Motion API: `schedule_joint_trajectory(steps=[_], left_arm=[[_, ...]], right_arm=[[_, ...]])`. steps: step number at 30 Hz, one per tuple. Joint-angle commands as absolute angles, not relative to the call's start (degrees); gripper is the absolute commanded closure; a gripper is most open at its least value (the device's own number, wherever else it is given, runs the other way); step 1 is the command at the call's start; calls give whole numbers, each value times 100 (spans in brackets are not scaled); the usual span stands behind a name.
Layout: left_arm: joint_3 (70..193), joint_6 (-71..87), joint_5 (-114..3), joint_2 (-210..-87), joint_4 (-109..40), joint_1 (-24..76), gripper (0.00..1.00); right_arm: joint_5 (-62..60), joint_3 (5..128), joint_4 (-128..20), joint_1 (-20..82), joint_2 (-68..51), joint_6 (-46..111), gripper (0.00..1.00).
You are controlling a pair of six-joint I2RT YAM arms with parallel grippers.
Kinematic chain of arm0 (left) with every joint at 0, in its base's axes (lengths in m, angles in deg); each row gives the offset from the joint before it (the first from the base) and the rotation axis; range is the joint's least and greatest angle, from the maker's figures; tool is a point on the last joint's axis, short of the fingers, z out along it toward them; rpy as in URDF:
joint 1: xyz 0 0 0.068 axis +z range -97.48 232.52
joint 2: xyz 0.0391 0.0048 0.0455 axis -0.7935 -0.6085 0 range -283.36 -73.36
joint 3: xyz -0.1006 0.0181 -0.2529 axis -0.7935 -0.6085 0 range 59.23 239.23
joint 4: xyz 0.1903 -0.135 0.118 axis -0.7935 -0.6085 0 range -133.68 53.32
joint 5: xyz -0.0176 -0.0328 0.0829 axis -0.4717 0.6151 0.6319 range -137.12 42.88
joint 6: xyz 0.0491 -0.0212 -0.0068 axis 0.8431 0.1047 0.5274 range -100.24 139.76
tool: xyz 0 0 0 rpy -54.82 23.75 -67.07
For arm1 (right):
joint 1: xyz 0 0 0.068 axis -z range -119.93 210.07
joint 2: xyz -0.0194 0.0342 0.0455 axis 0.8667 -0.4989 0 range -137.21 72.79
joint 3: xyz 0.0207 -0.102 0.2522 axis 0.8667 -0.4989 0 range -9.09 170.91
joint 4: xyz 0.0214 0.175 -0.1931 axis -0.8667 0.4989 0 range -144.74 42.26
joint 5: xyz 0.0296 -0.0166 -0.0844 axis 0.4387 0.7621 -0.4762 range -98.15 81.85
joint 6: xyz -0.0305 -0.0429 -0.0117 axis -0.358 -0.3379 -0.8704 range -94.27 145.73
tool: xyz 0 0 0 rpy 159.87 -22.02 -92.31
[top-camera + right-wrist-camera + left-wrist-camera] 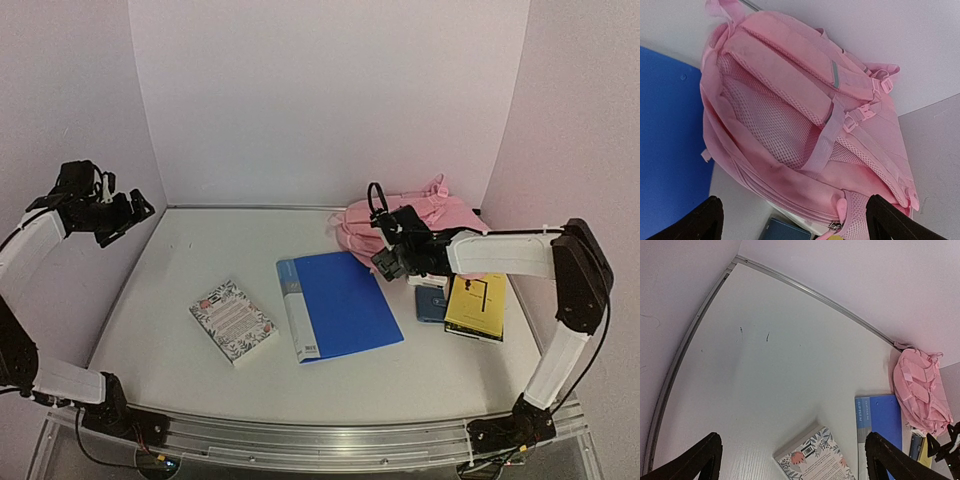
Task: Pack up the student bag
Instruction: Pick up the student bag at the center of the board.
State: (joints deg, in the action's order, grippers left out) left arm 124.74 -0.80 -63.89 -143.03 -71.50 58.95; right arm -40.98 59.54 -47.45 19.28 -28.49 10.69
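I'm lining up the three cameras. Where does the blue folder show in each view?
Top external: folder at the table's centre.
Left wrist: lower right.
Right wrist: along the left edge.
Shared landmark: the pink bag, close beside the folder in all three.

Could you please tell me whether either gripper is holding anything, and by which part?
Nothing is held. The left gripper is open, clear of everything, and the right gripper is open, facing the student bag without gripping it.

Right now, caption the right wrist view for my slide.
Open jaws above a pink backpack lying straps-up, blue folder beside it.
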Motion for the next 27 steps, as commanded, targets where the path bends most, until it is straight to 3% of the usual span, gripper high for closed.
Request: schedule_joint_trajectory(steps=[1,9,23,27], left_arm=[[12404,-20,-6494,-14197,-6926,5912,0],[12403,3,-6545,-14165,-6946,5916,0],[12384,4,-6405,-14160,-6996,5916,0],[12360,38,-6409,-14136,-6946,5917,0]], right_arm=[[-5000,6224,-4566,1950,-3225,540,2],[-5350,6359,-4714,1952,-4053,330,4],[-5644,6134,-6785,2043,-4796,-993,2],[-5691,5831,-7830,2063,-4794,-1380,11]])
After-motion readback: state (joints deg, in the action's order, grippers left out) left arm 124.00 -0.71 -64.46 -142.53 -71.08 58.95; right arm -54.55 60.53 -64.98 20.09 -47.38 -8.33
